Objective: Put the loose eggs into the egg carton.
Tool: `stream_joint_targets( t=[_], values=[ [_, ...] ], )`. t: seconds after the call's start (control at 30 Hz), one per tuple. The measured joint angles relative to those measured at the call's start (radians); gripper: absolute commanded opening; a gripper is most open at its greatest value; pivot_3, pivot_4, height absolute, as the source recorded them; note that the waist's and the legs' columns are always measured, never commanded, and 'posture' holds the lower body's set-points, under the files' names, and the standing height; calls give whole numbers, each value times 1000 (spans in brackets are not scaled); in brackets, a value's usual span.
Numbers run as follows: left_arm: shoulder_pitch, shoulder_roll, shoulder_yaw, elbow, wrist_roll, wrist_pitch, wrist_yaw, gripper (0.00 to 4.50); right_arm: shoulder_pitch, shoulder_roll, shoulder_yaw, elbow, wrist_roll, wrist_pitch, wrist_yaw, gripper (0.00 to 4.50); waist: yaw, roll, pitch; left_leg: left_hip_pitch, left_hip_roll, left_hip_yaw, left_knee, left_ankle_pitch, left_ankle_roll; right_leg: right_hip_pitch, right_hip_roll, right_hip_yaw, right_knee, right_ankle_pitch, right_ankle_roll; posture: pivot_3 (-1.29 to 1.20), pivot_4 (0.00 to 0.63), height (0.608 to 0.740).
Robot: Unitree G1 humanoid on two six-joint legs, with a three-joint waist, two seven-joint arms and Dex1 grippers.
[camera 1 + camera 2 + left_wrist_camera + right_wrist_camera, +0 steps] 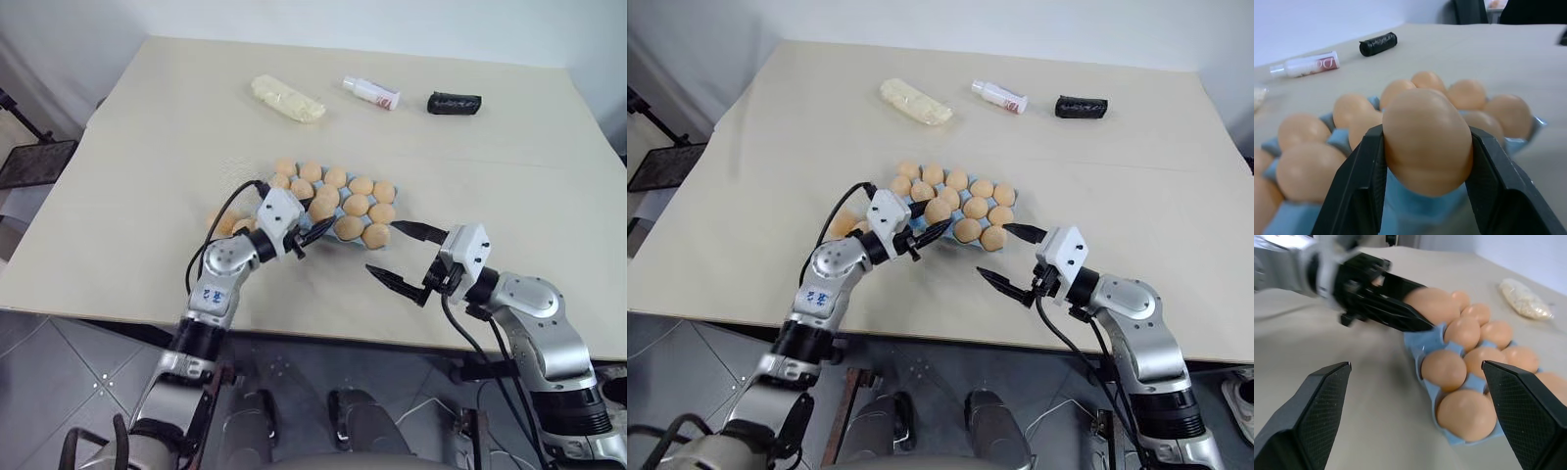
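Looking down from the head: left gripper (312,233) clamping one egg (321,210), carrying it at the carton's (345,234) near-left corner, just above the cups; carton sitting mid-table, nearly full of smooth orange-tan eggs in three rows; a couple of loose eggs (223,221) lying on the table (147,147) just left of the left wrist, partly hidden by the arm, so lying nearer the left arm than the right. Right gripper (407,257) hanging at the carton's near-right corner, jaws spread wide, gripping nothing. Lumpy pale packet (286,99), small tube (371,93) and black roll (454,103) lying well apart at the far edge. Looking along the left fingers (1359,186): black ridged pads pressing both flanks of the egg, its long axis appearing to run up and across the jaws; blue moulded cups and filled rows lying directly beyond and below. Looking along the right fingers (1317,411): textured black tips standing far apart, the carton's blue corner between them, the left gripper bearing its egg over the far corner; free cup probably under it, though being hidden.
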Motion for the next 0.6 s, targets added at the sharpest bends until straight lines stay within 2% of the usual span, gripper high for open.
stream_joint_targets(
  t=[0.1, 0.23, 0.37, 0.6],
  values=[
    [-16, -11, 6, 52, -3, -32, -18, 3116, 9, 1, 0, -16, 0, 9, -16, 4500, 1, 0, 0, 0, 0, 0, 0, 0, 0, 0, 0, 0, 0, 0, 0, 0, 150, 740],
    [0, -9, 11, 46, -40, -39, -88, 4388, 14, 7, 2, -22, 0, 12, -30, 4500, 1, 0, 0, 0, 1, 1, 0, 0, 0, 0, 1, 0, 0, 0, 0, 0, 150, 740],
    [60, 53, 32, -34, -42, -36, -98, 4483, 12, 9, 13, -23, 1, 13, -30, 4500, -5, 0, 0, 1, 1, 1, 0, 0, -1, 0, 1, 1, 1, 0, 0, 0, 150, 740],
    [277, 257, 221, -232, -94, -33, -110, 4483, -33, 14, 25, 1, 4, 9, 5, 4500, -23, 0, 0, 1, 2, 1, 0, 0, -1, 0, 0, 0, 2, 0, 0, 0, 150, 740]
  ],
)
